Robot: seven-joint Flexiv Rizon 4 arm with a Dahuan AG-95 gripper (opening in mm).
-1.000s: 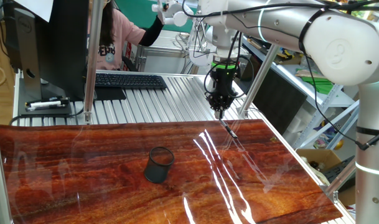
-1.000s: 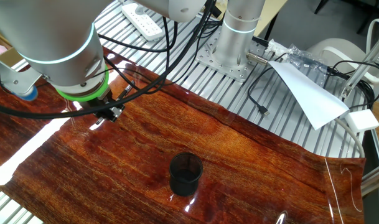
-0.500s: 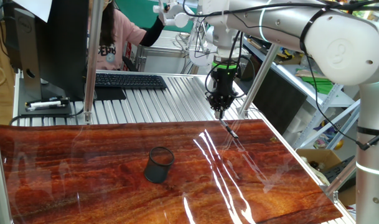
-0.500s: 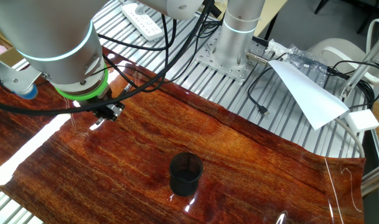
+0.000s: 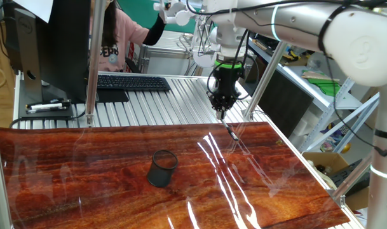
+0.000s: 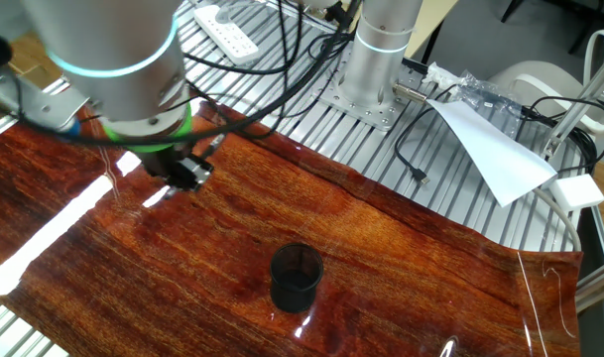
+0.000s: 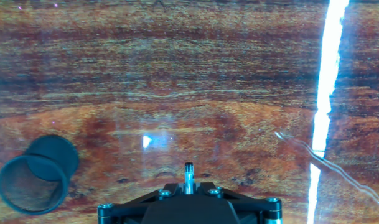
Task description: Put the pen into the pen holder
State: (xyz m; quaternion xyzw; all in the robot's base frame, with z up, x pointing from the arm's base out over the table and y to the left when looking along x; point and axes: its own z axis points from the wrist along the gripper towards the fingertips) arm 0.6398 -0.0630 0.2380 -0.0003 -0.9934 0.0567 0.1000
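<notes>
My gripper hangs above the far right part of the wooden tabletop, shut on the pen. In the hand view the pen's silvery tip pokes out between the closed jaws of the gripper. Most of the pen sticks out below the fingers. The pen holder, a black mesh cup, stands upright and empty near the middle of the table. It is well to the left of and nearer than the gripper. It shows at lower left in the hand view and in the other fixed view, where the gripper is up-left of it.
A glossy wooden tabletop with bright light streaks lies under the arm. Behind it are a ribbed metal surface, a keyboard, a monitor and a seated person. The arm's base, cables and white paper are at the far side.
The gripper with the pen has risen a little and shifted slightly left. The cup has not moved.
</notes>
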